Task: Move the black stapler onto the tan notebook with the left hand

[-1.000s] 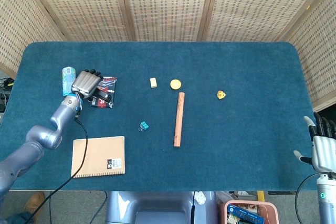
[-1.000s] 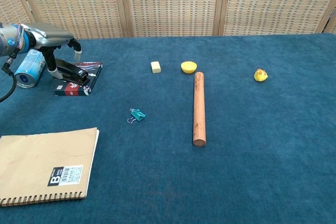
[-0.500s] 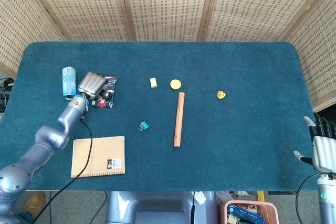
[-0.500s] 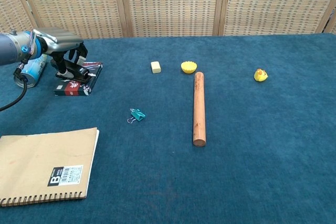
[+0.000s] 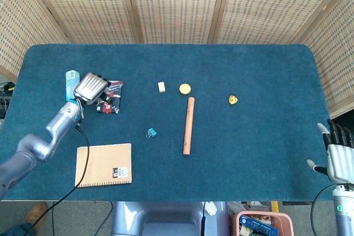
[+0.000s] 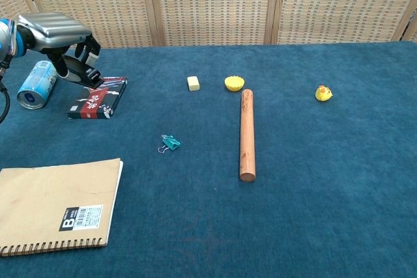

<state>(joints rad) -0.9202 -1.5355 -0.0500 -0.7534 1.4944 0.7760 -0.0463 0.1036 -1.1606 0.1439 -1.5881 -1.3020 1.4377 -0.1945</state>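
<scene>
Stapler (image 6: 81,73) lifted off the red-black packet (image 6: 98,97), left hand (image 6: 57,34) gripping it, right hand (image 5: 338,156) empty, fingers spread

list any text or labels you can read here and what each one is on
"B": large letter on the black-and-white sticker at the corner of the tan notebook; the small print beside it is too small to read.
Red and black packet: white markings, too blurred to read.
Blue can: printing unreadable.
Nothing else carries legible text.
</scene>
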